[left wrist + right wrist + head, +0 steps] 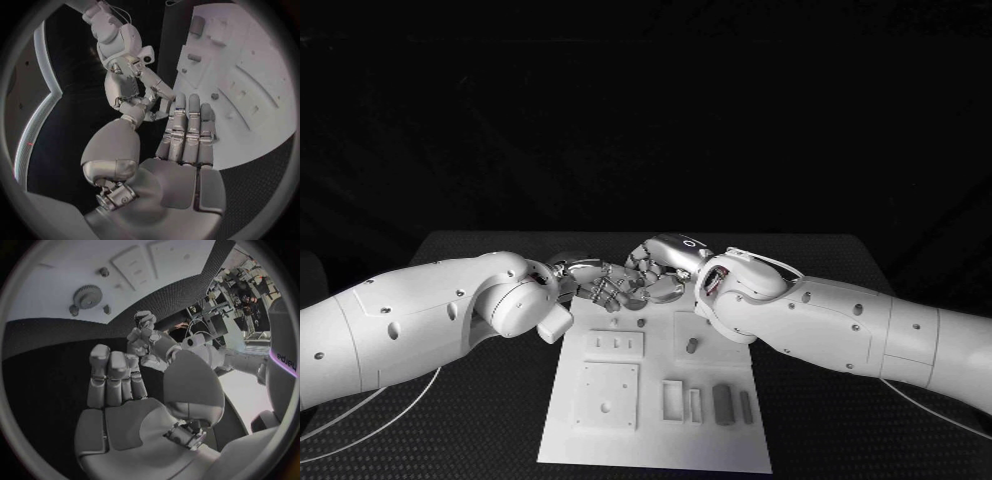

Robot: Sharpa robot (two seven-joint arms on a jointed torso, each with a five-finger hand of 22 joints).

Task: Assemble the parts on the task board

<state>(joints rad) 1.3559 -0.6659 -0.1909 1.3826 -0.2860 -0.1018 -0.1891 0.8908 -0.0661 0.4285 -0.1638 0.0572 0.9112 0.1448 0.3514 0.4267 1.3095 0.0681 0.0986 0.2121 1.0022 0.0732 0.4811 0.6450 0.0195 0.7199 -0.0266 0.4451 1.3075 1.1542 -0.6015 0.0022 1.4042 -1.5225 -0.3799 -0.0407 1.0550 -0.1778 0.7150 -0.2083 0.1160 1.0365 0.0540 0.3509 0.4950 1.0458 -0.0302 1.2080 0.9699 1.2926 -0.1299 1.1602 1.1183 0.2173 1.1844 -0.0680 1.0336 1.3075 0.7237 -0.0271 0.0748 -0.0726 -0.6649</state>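
Hovering over the far end of the task board (653,400), the left robot hand (596,282) and the right robot hand (664,270) are meeting almost fingertip to fingertip. In the wrist views both are showing flat palms with fingers laid side by side and nothing plainly between them; whether anything small is being pinched where they meet, I cannot tell.

The task board is lying lengthwise in the middle of the tabletop (834,400), a white, stiff, matte plate with raised rectangular plates and shallow slots. A small dark part (691,345) is standing near its far right area, and narrow grey parts (723,401) are sitting toward its near edge. A toothed gear (87,296) is lying flat on the board.

These parts are looking light, rigid and smooth, likely slippery; gripping them across their short flat sides seems soundest.
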